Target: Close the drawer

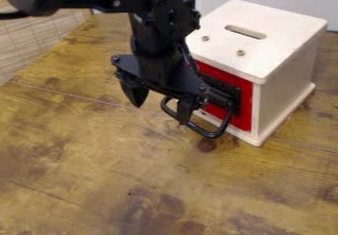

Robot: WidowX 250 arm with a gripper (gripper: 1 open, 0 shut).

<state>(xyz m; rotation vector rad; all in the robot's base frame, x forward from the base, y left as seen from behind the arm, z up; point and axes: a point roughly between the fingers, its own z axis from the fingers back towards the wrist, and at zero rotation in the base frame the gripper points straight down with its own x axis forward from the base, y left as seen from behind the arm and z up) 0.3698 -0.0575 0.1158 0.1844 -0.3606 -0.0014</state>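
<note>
One black robot arm (156, 27) reaches in from the upper left, its fingers (136, 89) spread apart at the drawer's front. The red drawer (240, 118) sits within the cream cabinet (284, 66), near the far right of the wooden table (99, 170). Its black wire loop handle (201, 131) juts outward beside the fingers; whether they touch it cannot be told.

Drawer (242, 118) in cabinet (271, 66).
</note>
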